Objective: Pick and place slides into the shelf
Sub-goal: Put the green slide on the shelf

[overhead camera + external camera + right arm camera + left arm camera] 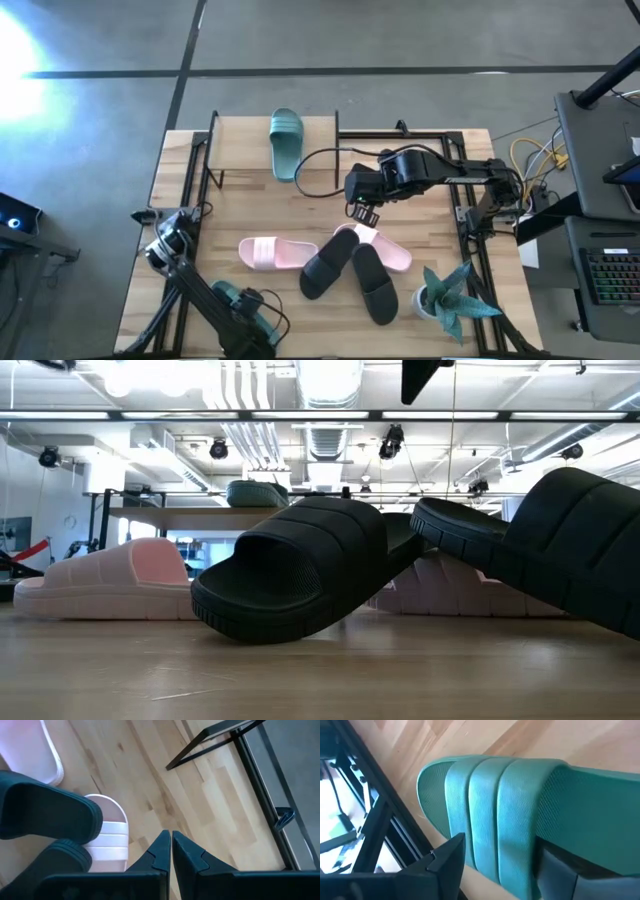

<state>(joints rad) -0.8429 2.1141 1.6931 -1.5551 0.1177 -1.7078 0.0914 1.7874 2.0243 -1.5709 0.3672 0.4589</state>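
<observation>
One green slide [285, 143] lies on the shelf's wooden top board [240, 140] at the far side. The other green slide [520, 820] is at my left gripper [240, 300] by the near left edge, with the fingers closing on it. Two pale pink slides [272, 253] [385, 247] and two black slides [328, 266] [374, 284] lie mid-table. The black ones overlap, and one rests on the right pink slide. My right gripper [362, 212] is shut, empty, and hovers just beyond that pink slide [107, 837]. My left gripper is closing on the green slide's ribbed strap [475, 845], across the strap's width. One finger [445, 862] is at the strap's toe-side edge and the other [560, 872] at its heel-side edge. The fingers come from above. Whether the sole is off the table I cannot tell.
A spiky green potted plant [450, 295] stands at the near right corner. Black side rails [470, 230] run along the table's left and right edges. A cable [320, 165] loops from the right arm over the bare wood in front of the shelf.
</observation>
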